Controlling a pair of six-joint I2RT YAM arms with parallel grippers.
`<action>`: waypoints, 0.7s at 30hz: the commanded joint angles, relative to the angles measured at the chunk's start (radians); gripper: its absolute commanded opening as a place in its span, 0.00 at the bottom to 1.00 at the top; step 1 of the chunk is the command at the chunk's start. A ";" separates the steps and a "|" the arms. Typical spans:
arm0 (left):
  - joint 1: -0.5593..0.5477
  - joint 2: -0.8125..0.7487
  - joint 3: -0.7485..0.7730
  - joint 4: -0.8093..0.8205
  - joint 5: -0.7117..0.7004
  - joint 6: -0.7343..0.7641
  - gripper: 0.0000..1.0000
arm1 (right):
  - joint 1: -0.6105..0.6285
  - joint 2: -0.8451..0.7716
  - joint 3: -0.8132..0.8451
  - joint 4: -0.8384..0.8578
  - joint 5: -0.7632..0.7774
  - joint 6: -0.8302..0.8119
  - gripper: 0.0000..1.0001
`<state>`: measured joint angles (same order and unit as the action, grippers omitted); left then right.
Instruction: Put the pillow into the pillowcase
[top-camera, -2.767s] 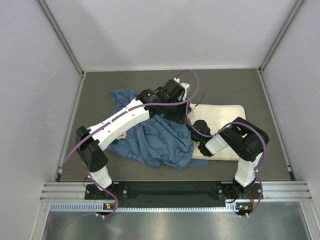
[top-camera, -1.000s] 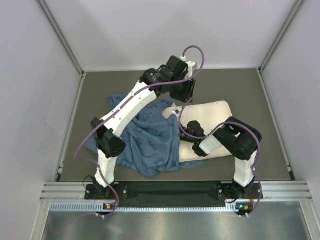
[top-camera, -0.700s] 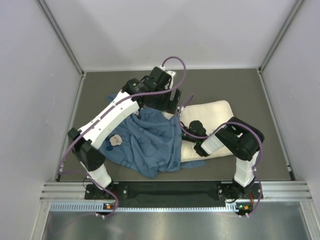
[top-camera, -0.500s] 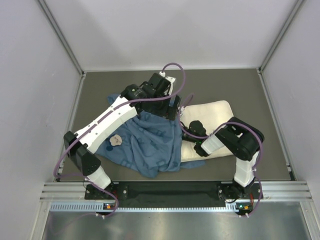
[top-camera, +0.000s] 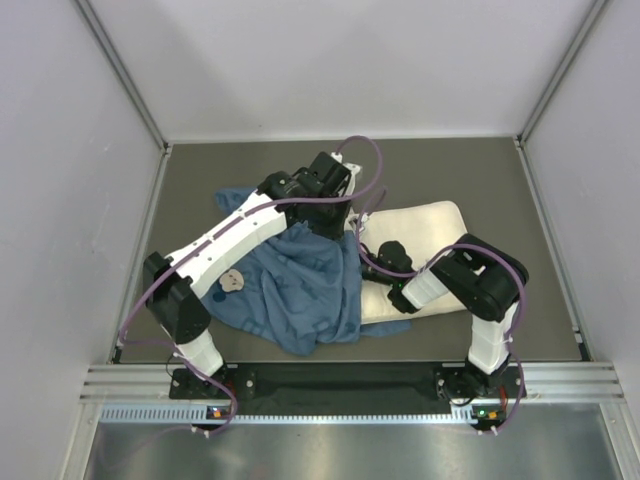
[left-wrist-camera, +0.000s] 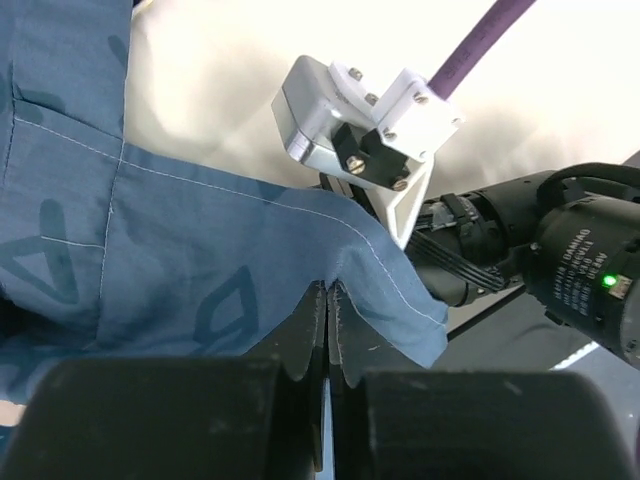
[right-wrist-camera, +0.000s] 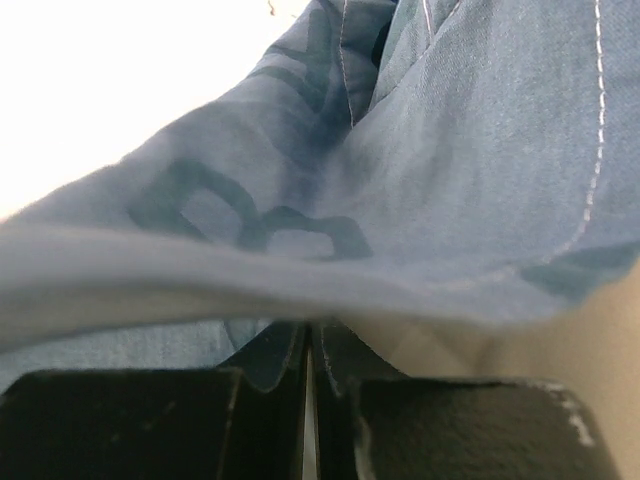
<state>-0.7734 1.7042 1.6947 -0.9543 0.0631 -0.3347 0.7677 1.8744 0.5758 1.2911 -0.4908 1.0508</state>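
The blue pillowcase (top-camera: 295, 285) lies crumpled on the left half of the mat, with one mouse face (top-camera: 231, 282) showing. The cream pillow (top-camera: 432, 222) lies to its right, its left end under the blue fabric. My left gripper (top-camera: 345, 222) reaches over the case to its right edge. In the left wrist view the left gripper (left-wrist-camera: 328, 291) is shut on the pillowcase (left-wrist-camera: 200, 250) hem, with the pillow (left-wrist-camera: 220, 80) behind. My right gripper (top-camera: 362, 252) sits just below it. In the right wrist view the right gripper (right-wrist-camera: 310, 328) is shut on a fold of the pillowcase (right-wrist-camera: 450, 160).
A dark grey mat (top-camera: 470, 170) covers the floor between pale walls. A metal rail (top-camera: 340, 380) runs along the near edge with both arm bases on it. A purple cable (top-camera: 365, 160) loops above the left wrist. The right wrist's camera block (left-wrist-camera: 362, 120) sits close to the left fingers.
My left arm swung from high above the pillow's far end down to the pillowcase's right edge, opened, and shut on the hem. The right arm shifted a little.
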 joint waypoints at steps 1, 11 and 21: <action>-0.003 -0.035 0.066 0.025 0.021 0.016 0.00 | -0.021 0.000 0.024 0.043 0.012 -0.035 0.00; 0.000 0.058 0.275 0.092 0.073 0.140 0.00 | 0.024 0.000 0.065 0.145 -0.104 -0.034 0.00; -0.055 0.206 0.490 0.144 0.299 0.089 0.00 | 0.038 0.110 0.127 0.178 -0.014 0.017 0.00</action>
<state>-0.7723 1.9255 2.1231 -0.9539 0.2241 -0.2066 0.7807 1.9179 0.6315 1.2957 -0.5373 1.0439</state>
